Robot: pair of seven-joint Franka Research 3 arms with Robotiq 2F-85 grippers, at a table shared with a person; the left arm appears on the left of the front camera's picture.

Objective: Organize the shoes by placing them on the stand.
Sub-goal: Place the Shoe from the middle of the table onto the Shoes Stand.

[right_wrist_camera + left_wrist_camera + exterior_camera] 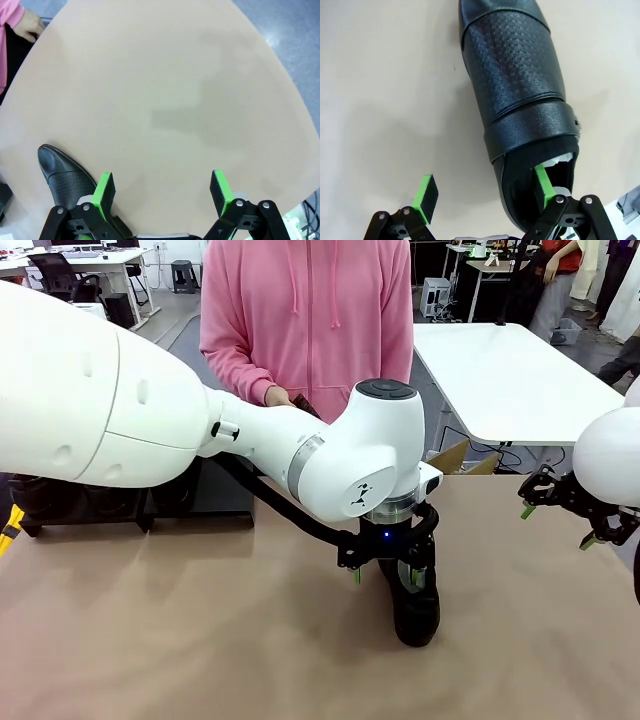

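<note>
While its jaws are standing wide, the left gripper (385,575) is straddling the heel wall of a black shoe (414,606): one green pad (543,187) is sitting inside the opening by the white paper stuffing (559,160), the other pad is hanging outside, clear of the leather. The shoe is lying on the tan surface (180,630). Off to the side, the right gripper (562,510) is hovering with jaws wide and empty. A person in a pink hoodie (306,320) is standing at the far side.
</note>
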